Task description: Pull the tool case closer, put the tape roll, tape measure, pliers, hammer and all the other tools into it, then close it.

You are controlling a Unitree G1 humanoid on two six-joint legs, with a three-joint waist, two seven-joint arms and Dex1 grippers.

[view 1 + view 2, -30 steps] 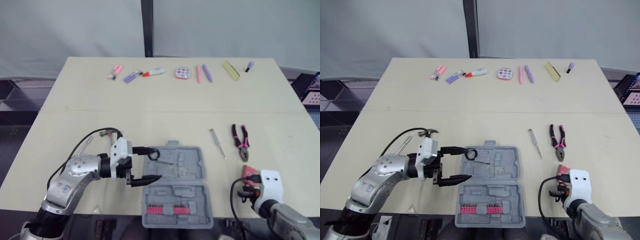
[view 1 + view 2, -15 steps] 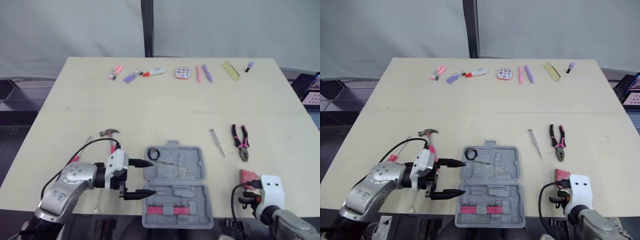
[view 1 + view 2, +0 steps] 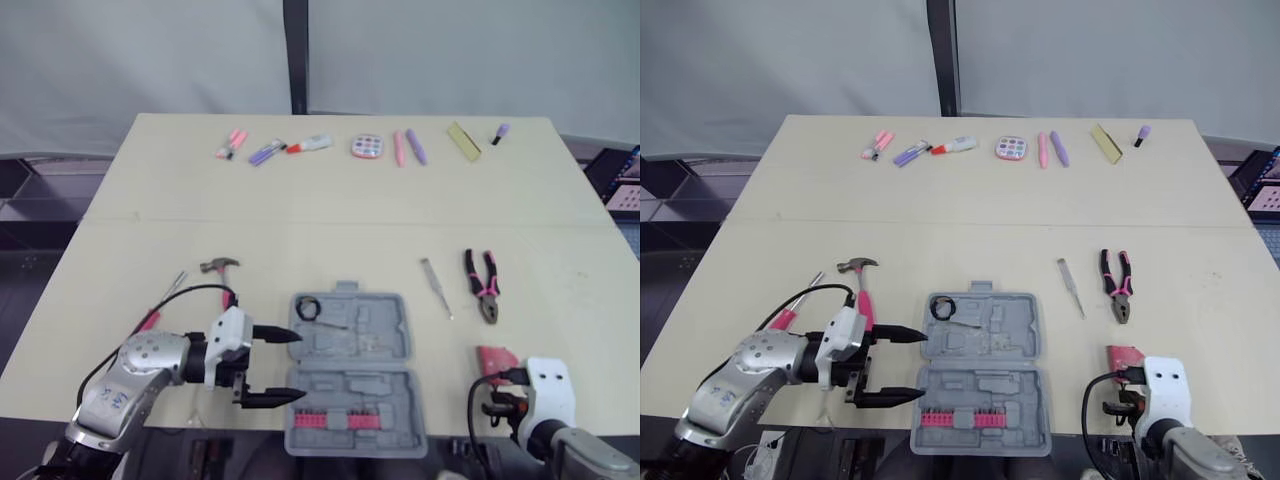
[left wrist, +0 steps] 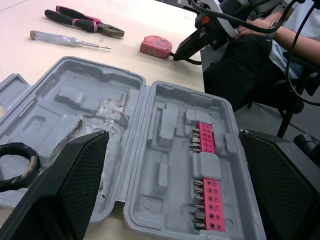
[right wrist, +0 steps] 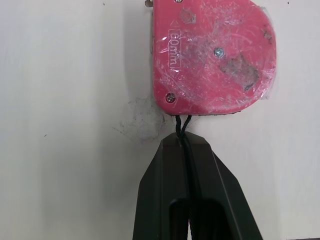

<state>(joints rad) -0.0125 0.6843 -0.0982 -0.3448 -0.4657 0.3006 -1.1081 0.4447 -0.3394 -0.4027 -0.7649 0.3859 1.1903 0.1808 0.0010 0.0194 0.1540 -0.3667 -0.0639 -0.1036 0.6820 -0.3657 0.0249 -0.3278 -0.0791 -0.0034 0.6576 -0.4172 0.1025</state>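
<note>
Left gripper (image 3: 295,367), spread wide, is held beside the open case (image 3: 375,335), where the tape roll (image 3: 306,308) is already stowed; hammer (image 3: 218,266), pliers (image 3: 482,285) and screwdriver (image 3: 434,286) are left out, the cord (image 5: 180,125) of the tape measure (image 5: 212,55) pinched by the right gripper (image 5: 182,141).

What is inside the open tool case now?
A black tape roll in the far half's left corner; a pink bit strip in the near half. Other recesses look empty. Beneath the roll is hidden.

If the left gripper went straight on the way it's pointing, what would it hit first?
Most likely the open tool case. The left gripper, fingers open, points across it from its left edge, around the hinge line. Its height above the case is unclear, so it might skim over.
</note>
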